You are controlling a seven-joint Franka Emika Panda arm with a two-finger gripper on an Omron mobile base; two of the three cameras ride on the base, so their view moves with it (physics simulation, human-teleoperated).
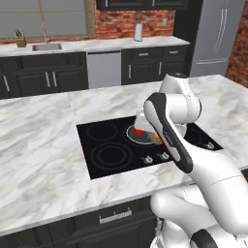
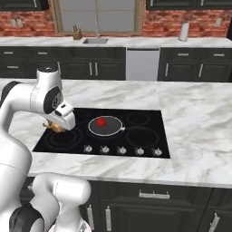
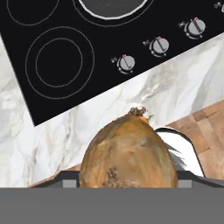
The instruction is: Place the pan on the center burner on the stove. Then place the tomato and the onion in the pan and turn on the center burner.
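Onion (image 1: 156, 139) shows as a tan spot under the arm in the left base view, above the stove (image 1: 111, 155), beside the pan (image 1: 140, 134) that holds the tomato (image 1: 138, 131).

From the right base view, the gripper (image 2: 56, 127) holds the onion above the left burners; the pan sits on the center burner (image 2: 105, 125).

From the hand view, the onion is clamped between the jaws, above the marble counter (image 3: 144, 94) near the knobs (image 3: 125, 62).

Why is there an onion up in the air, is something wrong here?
Nothing looks spilled or broken. The onion sits in the gripper, held above the stove's left side, not dropped. The pan rests squarely on the middle ring with the tomato inside. The knobs stand in a tidy row.
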